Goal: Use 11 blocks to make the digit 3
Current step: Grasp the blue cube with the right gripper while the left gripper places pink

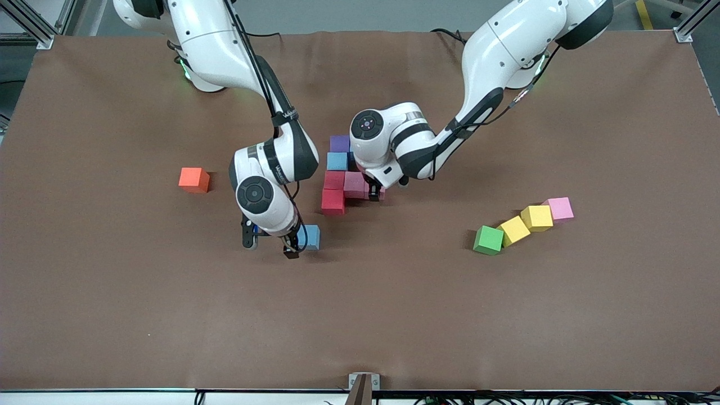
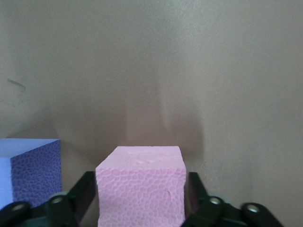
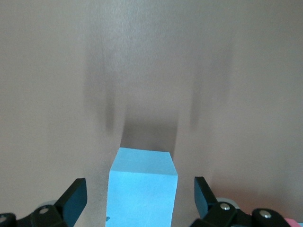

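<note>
My left gripper looks just slack around the pink block; I'd lift straight. Right gripper, jaws wide, straddles the blue block.

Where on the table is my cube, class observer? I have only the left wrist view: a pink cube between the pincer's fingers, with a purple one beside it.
Observer: Your pink cube is at the edge of a mid-table cluster of red, pink, light blue and purple cubes, under the left pincer.
Operator: And the other arm?
Observer: The right pincer is open, its fingers either side of a lone light blue cube, nearer the front camera than the cluster.
Operator: Any spares?
Observer: A loose row of green, two yellow and pink cubes lies toward the left arm's end.
</note>
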Controlling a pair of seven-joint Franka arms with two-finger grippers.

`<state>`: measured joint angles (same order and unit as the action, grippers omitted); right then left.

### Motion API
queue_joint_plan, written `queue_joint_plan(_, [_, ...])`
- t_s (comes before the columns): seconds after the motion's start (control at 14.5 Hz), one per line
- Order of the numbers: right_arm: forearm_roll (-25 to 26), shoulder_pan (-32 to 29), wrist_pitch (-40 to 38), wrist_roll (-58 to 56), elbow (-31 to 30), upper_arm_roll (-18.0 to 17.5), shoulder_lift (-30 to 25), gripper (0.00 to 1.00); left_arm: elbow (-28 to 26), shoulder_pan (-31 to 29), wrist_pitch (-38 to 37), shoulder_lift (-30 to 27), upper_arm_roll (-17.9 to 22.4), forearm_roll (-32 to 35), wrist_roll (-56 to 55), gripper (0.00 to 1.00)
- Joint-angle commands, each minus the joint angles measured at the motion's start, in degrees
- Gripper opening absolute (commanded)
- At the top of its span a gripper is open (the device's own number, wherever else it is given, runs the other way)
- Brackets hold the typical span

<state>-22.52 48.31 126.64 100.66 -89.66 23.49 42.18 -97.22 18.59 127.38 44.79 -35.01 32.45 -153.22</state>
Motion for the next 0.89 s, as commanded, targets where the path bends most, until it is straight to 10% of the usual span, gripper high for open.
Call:
queue_joint_plan(0.0, [-1.29, 0.12, 1.15, 0.68, 0.98, -0.9, 1.23, 1.0, 1.25, 0.05, -0.55, -0.22, 0.12, -1.07, -0.06, 1.0])
queue_joint_plan(0.62, [-1.12, 0.21, 2.38, -0.2, 1.07, -1.43, 2.55, 0.8, -0.68, -0.31, -5.38, -4.53, -0.85, -6.07, 3.71, 1.0])
queue_joint_plan(0.83, [-1.03, 0.12, 2.38, -0.55, 1.77, -1.43, 2.73, 0.42, -1.04, -1.61, -6.44, -6.9, -0.93, -7.66, 5.91, 1.0])
